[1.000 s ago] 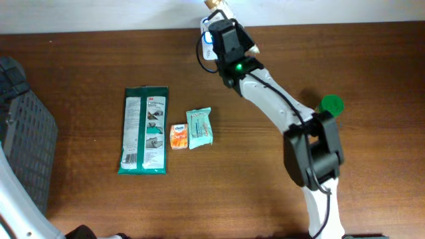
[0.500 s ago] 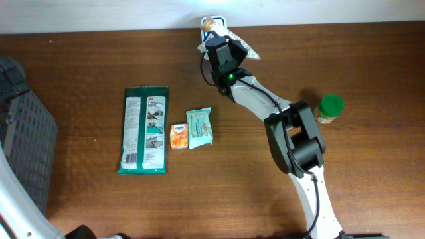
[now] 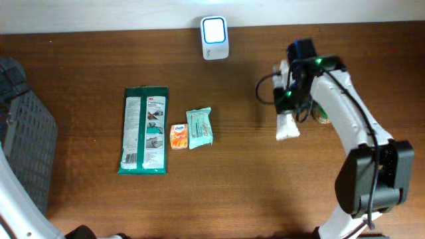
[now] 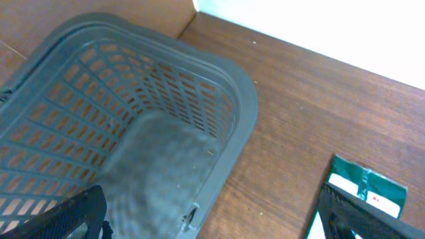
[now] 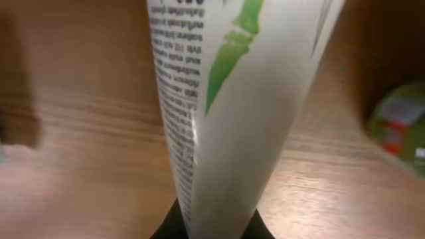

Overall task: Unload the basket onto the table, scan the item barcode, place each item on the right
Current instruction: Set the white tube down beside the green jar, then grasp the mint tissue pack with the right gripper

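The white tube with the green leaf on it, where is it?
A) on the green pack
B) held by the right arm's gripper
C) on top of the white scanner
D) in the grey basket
B: the right gripper is shut on the white tube, away from the scanner.

Open surface [image 3: 246, 99] runs from the scanner [image 3: 214, 29] down between the teal pack [image 3: 199, 127] and the tube [image 3: 287, 126]. Further left lie the orange pack [image 3: 178, 136] and the wipes [image 3: 146, 129]. The basket [image 3: 23, 133] walls the left edge. The jar [image 5: 398, 129] crowds the tube's right side.
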Robot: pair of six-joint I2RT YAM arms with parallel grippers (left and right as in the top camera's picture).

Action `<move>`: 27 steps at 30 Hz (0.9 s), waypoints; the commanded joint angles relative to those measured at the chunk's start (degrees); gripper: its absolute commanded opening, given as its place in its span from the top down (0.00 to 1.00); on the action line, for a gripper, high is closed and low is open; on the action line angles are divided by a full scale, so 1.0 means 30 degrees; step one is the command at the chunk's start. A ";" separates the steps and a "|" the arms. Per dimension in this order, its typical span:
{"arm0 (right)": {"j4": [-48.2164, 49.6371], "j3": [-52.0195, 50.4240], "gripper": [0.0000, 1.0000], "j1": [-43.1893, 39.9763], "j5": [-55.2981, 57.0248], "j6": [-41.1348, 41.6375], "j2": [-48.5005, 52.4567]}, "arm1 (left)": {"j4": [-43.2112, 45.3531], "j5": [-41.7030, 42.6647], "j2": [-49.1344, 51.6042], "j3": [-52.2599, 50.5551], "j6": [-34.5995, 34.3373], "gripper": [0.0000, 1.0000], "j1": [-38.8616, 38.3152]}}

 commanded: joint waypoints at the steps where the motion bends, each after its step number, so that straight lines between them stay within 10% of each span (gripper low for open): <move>1: 0.1719 -0.2433 0.96 -0.0044 -0.0437 0.0233 -0.0306 | 0.0000 0.0073 -0.0044 0.0029 0.0233 0.01 0.0044; 9: 0.1770 -0.4641 0.95 -0.2186 0.1596 0.1071 -0.0299 | 0.0000 0.0066 -0.0044 0.0029 0.0240 0.01 0.0044; 11: 0.1683 -0.4626 0.58 -0.2317 0.1355 0.0350 -0.0299 | 0.0000 0.0073 -0.0044 0.0029 0.0240 0.01 0.0044; 13: 0.1071 -0.3643 0.45 -0.2186 -0.0277 -0.0080 -0.0299 | 0.0000 0.0073 -0.0044 0.0029 0.0240 0.01 0.0044; 17: -0.0357 0.0998 0.45 -0.0714 -0.5413 -0.0058 -0.0335 | 0.0000 0.0066 -0.0044 0.0029 0.0240 0.01 0.0044; 27: 0.7155 -0.0816 0.52 0.7300 -0.8408 0.6747 0.5187 | 0.0000 0.0073 -0.0044 0.0029 0.0233 0.01 0.0044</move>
